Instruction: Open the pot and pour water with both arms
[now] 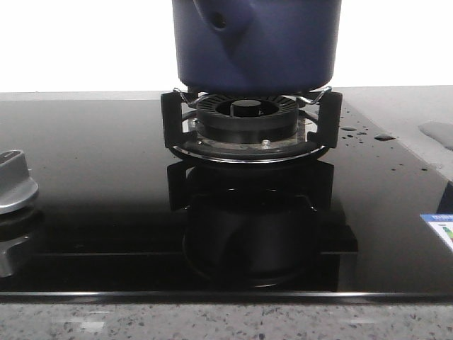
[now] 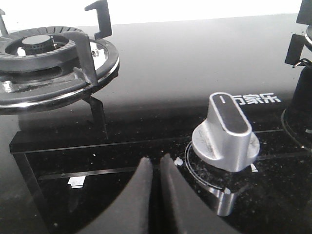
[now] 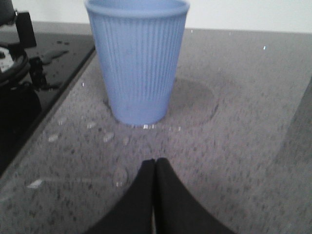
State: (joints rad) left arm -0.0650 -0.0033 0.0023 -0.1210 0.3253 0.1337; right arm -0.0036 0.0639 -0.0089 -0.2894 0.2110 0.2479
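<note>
Pot [image 1: 256,44] was seated on the burner [image 1: 246,117]. Left gripper [image 2: 157,168] jaws were pressed together near a knob [image 2: 225,134]; right gripper [image 3: 155,168] jaws were likewise pressed together before a cup [image 3: 138,61] on the bench [image 3: 234,122].

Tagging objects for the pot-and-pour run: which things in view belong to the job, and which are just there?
Job:
- pot, sitting on the burner support
- blue ribbed cup, upright on the stone counter, likely the water source
- left gripper and right gripper, both shut, empty

Just there:
- silver knob
- second burner, bare
- water drops on the glass hob
</note>
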